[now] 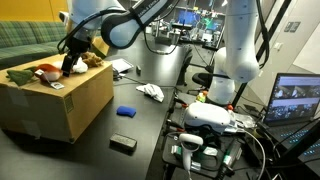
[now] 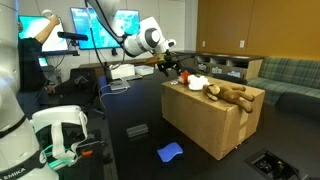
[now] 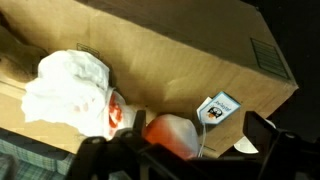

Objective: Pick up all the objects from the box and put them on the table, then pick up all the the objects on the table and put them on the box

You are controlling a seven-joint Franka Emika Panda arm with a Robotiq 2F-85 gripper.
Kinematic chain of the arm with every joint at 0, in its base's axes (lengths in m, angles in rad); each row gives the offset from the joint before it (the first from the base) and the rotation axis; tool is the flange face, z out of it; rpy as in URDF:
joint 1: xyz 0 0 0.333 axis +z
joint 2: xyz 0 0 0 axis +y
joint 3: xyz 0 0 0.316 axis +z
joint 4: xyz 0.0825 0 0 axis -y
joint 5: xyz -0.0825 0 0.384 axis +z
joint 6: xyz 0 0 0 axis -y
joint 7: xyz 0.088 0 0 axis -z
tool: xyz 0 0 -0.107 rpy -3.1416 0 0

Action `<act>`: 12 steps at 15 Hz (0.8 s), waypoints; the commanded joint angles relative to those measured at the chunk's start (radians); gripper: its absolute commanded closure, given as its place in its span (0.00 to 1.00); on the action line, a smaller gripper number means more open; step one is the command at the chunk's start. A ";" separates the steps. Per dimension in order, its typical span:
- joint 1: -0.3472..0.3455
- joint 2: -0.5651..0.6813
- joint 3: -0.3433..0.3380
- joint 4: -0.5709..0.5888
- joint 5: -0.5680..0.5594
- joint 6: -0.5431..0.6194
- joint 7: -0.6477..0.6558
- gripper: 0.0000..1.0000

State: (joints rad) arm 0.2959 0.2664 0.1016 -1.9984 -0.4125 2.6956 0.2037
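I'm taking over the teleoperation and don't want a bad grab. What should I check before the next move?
1. Hand open and empty: ok; the hand has its jaws apart with nothing between them.
2. Hand above the box: ok.
3. Box top emptied: not ok; the green toy, red-and-white toy and brown toy lie on it.
4. Free spot on the table: ok; bare surface shows beside the blue block and black slab.
5. Hand lined up on one toy: cannot tell.
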 commanded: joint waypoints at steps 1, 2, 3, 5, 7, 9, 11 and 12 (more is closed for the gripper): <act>0.002 0.033 -0.016 0.033 -0.062 0.031 -0.070 0.00; 0.003 0.042 -0.023 0.039 -0.081 0.037 -0.072 0.00; 0.001 0.048 -0.030 0.048 -0.093 0.040 -0.079 0.00; -0.003 0.064 -0.043 0.067 -0.111 0.051 -0.089 0.00; -0.006 0.084 -0.057 0.094 -0.113 0.062 -0.101 0.00; -0.005 0.109 -0.074 0.130 -0.115 0.064 -0.110 0.00; -0.010 0.142 -0.084 0.173 -0.105 0.057 -0.131 0.00; -0.013 0.158 -0.087 0.191 -0.098 0.056 -0.143 0.00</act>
State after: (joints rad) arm 0.2950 0.3650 0.0277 -1.8880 -0.5061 2.7355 0.0991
